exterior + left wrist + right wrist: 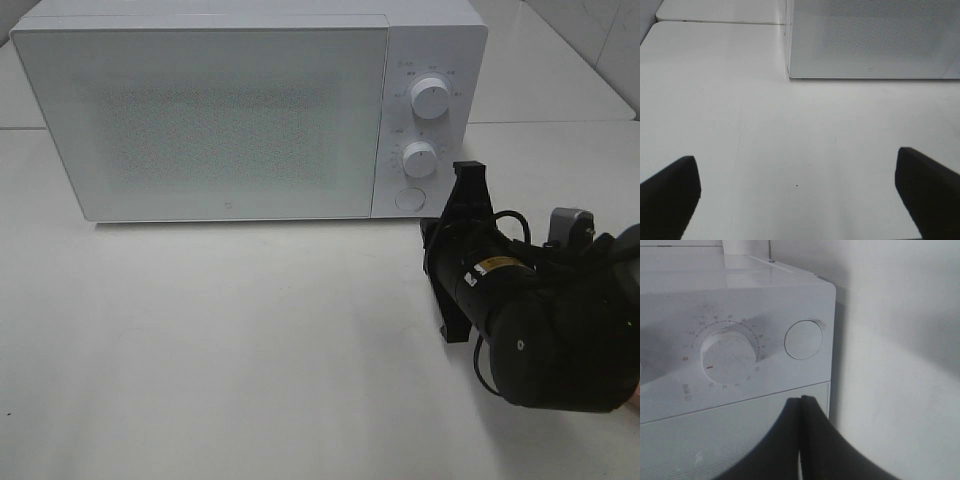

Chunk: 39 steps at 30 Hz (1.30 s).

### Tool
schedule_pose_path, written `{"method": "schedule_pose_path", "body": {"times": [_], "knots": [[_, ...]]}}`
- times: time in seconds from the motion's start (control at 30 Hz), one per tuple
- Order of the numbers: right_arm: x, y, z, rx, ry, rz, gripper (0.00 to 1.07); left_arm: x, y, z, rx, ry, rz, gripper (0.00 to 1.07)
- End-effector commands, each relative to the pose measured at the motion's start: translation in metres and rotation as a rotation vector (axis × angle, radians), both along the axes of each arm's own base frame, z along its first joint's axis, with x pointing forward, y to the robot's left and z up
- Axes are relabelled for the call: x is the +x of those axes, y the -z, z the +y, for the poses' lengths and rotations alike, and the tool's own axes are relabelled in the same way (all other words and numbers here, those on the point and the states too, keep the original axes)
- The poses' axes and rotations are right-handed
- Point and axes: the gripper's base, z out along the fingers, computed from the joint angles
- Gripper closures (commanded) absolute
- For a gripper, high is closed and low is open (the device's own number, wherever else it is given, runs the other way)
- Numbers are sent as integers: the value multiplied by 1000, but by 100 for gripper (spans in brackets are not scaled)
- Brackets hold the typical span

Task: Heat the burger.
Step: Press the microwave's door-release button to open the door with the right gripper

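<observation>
White microwave (200,110) stands just beside the closed right gripper (468,172); left gripper (796,159) gapes wide.

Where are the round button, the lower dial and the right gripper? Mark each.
round button (409,198): exterior high view, its centre.
lower dial (419,159): exterior high view, knob face.
right gripper (469,169): exterior high view, shut fingertips.

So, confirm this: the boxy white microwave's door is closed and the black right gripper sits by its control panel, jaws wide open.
Wrong on the jaws: the black right gripper is shut, as the right wrist view shows. The boxy white microwave is closed, the gripper by its control panel.
</observation>
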Motion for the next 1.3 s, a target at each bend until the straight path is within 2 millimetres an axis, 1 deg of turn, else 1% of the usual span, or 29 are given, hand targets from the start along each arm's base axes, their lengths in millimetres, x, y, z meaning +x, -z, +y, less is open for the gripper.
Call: {"method": "schedule_pose_path", "body": {"times": [0.03,0.1,0.27,0.3,0.33,0.37,0.47,0.5,0.57,0.63,0.77,0.83,0.9,1.03,1.07,1.1,1.3], "knots": [[15,1,1,10,-13,4,107,-3,1,-1,-9,5,-28,9],[18,3,0,10,-12,14,107,-3,1,-1,-9,5,-28,9],[33,10,0,13,0,35,107,-3,1,-1,-9,5,-28,9],[33,10,0,13,0,35,107,-3,1,-1,-9,5,-28,9],[38,11,3,15,-4,36,107,-3,1,-1,-9,5,-28,9],[44,11,4,22,-6,43,107,-3,1,-1,-9,5,-28,9],[46,11,4,24,-6,43,107,-3,1,-1,-9,5,-28,9],[53,11,3,26,-9,53,107,-3,1,-1,-9,5,-28,9],[55,11,3,25,-15,62,107,-3,1,-1,-9,5,-28,9],[62,9,2,17,-32,67,107,-3,1,-1,-9,5,-28,9],[67,12,1,11,-28,58,107,-3,1,-1,-9,5,-28,9],[72,21,5,24,-24,68,107,-3,1,-1,-9,5,-28,9],[74,23,6,23,-24,69,107,-3,1,-1,-9,5,-28,9],[77,23,7,25,-15,48,107,-3,1,-1,-9,5,-28,9],[82,21,4,24,-7,26,107,-3,1,-1,-9,5,-28,9],[84,21,6,22,-14,26,107,-3,1,-1,-9,5,-28,9],[87,25,3,11,-1,25,107,-3,1,-1,-9,5,-28,9]]}}
